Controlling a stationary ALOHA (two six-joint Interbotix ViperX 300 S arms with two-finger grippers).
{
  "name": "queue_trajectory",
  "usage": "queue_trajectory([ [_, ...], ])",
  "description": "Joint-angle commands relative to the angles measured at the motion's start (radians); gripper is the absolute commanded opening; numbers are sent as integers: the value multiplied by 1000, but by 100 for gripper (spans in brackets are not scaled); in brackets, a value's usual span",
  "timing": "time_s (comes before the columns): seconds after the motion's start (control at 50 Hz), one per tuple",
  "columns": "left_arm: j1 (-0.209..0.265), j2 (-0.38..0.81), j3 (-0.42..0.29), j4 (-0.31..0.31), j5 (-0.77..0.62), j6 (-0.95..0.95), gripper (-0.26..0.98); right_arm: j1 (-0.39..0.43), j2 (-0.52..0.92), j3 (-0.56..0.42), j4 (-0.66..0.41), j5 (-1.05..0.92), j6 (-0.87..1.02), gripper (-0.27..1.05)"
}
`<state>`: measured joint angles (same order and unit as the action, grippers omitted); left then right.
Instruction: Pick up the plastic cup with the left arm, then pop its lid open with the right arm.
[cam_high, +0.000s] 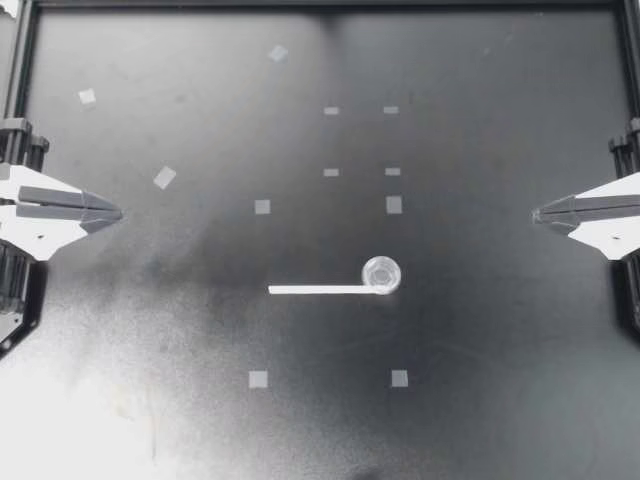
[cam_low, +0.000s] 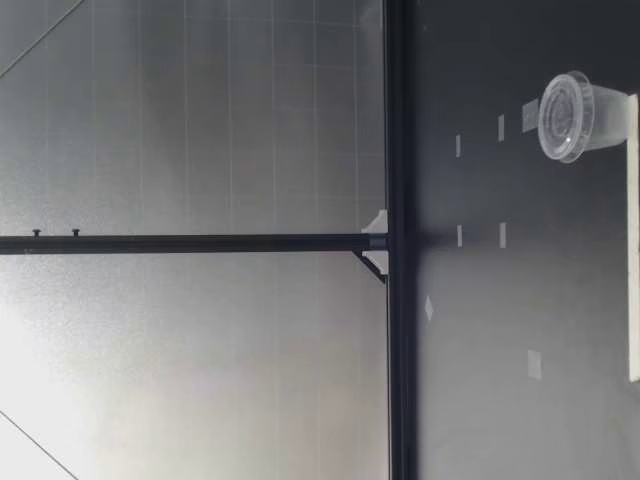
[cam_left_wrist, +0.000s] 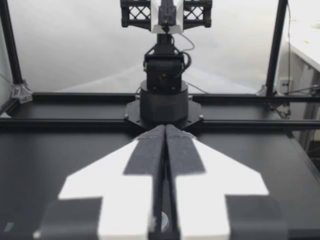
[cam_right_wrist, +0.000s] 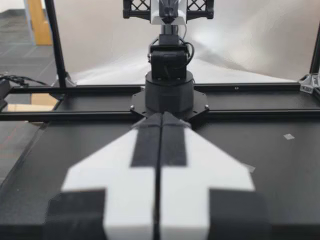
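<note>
Clear thin plastic: small round cup (cam_high: 381, 273), wide-rimmed, upright beside one end of a flat white strip (cam_high: 315, 290) near the middle of the matte black table (cam_high: 500, 330). Light and slick, it would likely tip or skid under an off-centre push. Beyond lie pale tape squares (cam_high: 394, 204). Both clenched on nothing, left claw (cam_high: 118, 213) and right claw (cam_high: 537, 213) sit well apart at the sides.

- My left pincer (cam_high: 112, 213) and my right pincer (cam_high: 540, 213) each looked like a pointy arrow.
- The fingers (cam_left_wrist: 125, 185) were white, with a black strip down the inner edge to the tip.
- My right arm was black and stood on a round base (cam_left_wrist: 164, 102).
- Thin black cables (cam_left_wrist: 186, 50) looped beside it.
- Small screws (cam_right_wrist: 206, 106) dotted my left arm's base plate.
</note>
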<state>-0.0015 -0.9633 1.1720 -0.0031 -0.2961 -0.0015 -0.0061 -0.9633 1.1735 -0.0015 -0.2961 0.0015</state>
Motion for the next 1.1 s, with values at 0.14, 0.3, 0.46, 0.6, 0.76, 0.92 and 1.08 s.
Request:
queue_trajectory([
  [0.14, -5, 5, 38, 0, -3, 23, 1, -2, 3, 17, 0, -3, 9, -3],
  [0.3, -5, 26, 51, -3, -3, 18, 1, -2, 15, 31, 0, -3, 54, -3],
  [0.46, -5, 60, 20, -3, -3, 20, 1, -9, 21, 11, 8, 29, 66, -3],
  [0.6, -5, 121, -8, -5, -3, 21, 2, -41, 43, -57, 38, 192, 112, -3],
  [0.76, 2, 236, -60, -5, -6, 21, 2, -51, 89, -137, 38, 347, 156, -3],
  [0.92, 11, 351, -107, -5, -12, 23, 5, -51, 130, -147, 38, 367, 158, -3],
  [1.08, 9, 440, -126, -5, -40, 11, 14, -37, 210, -152, 40, 403, 190, -3],
])
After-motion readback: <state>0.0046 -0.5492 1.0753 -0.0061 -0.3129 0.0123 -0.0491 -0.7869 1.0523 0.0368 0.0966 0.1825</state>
